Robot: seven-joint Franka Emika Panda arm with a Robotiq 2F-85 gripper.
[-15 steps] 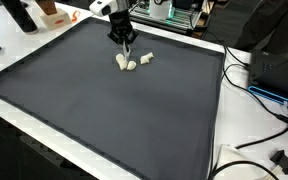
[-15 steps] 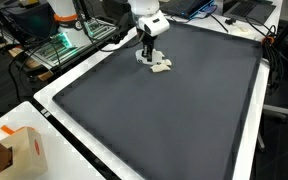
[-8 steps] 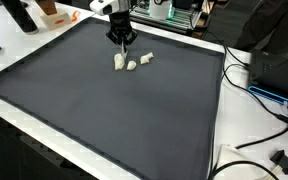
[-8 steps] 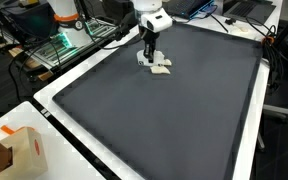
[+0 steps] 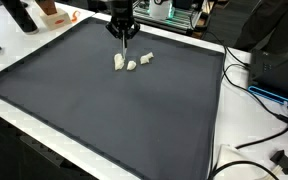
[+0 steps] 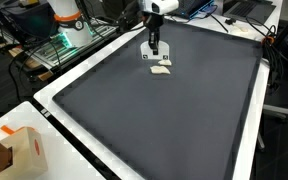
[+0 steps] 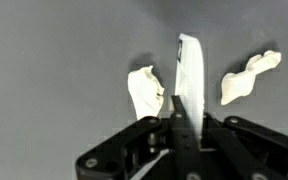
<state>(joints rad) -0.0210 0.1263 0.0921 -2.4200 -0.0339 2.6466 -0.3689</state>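
My gripper (image 7: 188, 108) is shut on a thin white piece (image 7: 189, 62) that stands up between its fingers in the wrist view. Below it on the dark mat lie a chunky white piece (image 7: 144, 90) to the left and a knobbly one (image 7: 250, 77) to the right. In both exterior views the gripper (image 5: 123, 37) (image 6: 153, 46) hangs a little above the small cluster of white pieces (image 5: 131, 64) (image 6: 160, 68) near the far end of the mat. The held piece shows as a thin white sliver in the first of them.
The dark mat (image 5: 104, 110) covers most of the white table (image 5: 44, 150). Cables (image 5: 259, 150) trail along one side. A small cardboard box (image 6: 24, 150) sits at a table corner, with equipment racks (image 6: 59, 40) behind the arm.
The gripper has risen straight up from the cluster of white pieces, shut throughout. One piece on the mat has shifted slightly away from its neighbour; the others have stayed where they were.
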